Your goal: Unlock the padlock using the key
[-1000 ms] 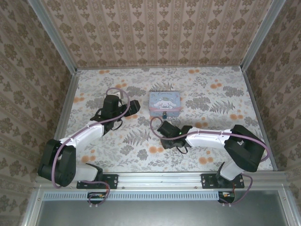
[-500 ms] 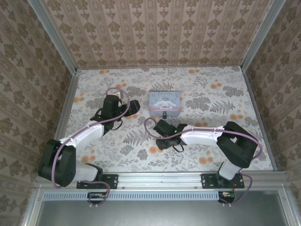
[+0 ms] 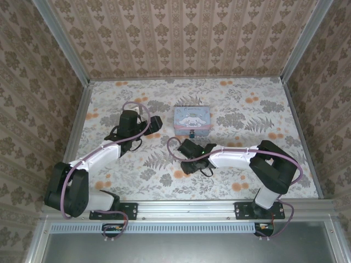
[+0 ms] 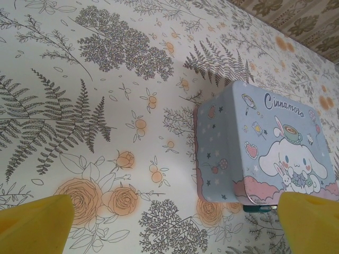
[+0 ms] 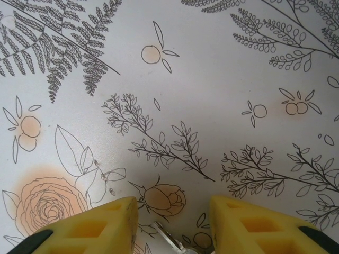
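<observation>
The padlock [image 3: 192, 133] is a tiny dark teal thing at the near side of the pale blue cartoon tin [image 3: 192, 119]. In the left wrist view only a teal sliver of the padlock [image 4: 259, 209] pokes out under the tin [image 4: 265, 148]. My left gripper [image 3: 155, 125] rests open just left of the tin, its yellow fingertips [image 4: 37, 222] far apart. My right gripper [image 5: 172, 211] hovers low over the mat in front of the tin. Its jaws stand apart, and the thin metal key [image 5: 175, 242] lies flat on the mat between them, touched by neither pad.
The floral mat [image 3: 137, 164] covers the whole table. Patterned walls and metal rails [image 3: 79, 126] enclose it on three sides. The right arm [image 3: 236, 156] stretches leftward across the near middle.
The right arm has folded in, carrying its gripper a little to the left and closer to the tin. Its jaws have narrowed slightly. The left arm has not moved.
</observation>
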